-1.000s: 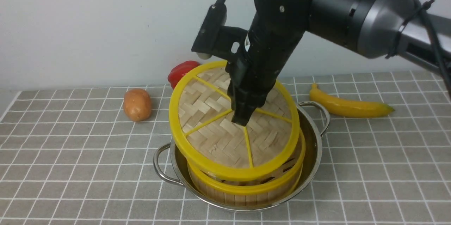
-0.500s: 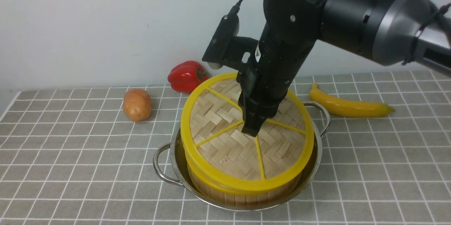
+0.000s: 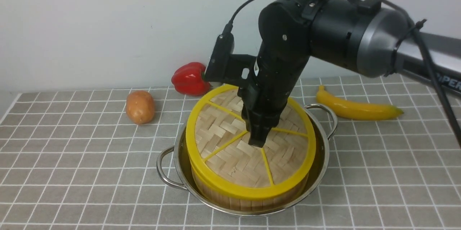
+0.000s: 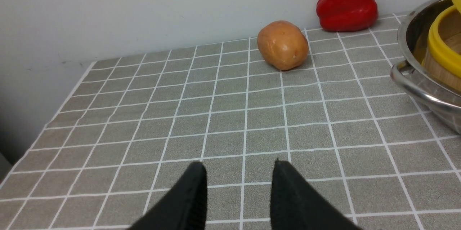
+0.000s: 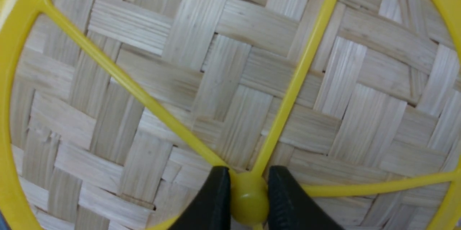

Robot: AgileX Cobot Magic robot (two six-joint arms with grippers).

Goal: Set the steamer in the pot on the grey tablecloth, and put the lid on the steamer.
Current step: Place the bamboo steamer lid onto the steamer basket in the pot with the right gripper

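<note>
On the desk, grey tablecloth [image 3: 72, 172] carries pot [image 3: 322, 140] directly beneath right tool [image 3: 257, 141]. In pot sits steamer [image 3: 248, 201] — lid [image 3: 230, 158] tilts over its rim, not yet seated. The right tool is clamped on lid's centre knob [image 5: 249, 201], the one handhold. Idle left tool [image 4: 239, 176] — jaws apart, empty, well aside.

Right arm [image 3: 345, 39] is reaching in from the lid's [image 3: 230, 154] right side, wrist pointing steeply down over its centre. Right gripper [image 5: 247, 186] is pinching the centre knob [image 5: 249, 203] between both fingers. Left gripper [image 4: 239, 167] is idling well left of the lid, fingers parted, seemingly empty.
</note>
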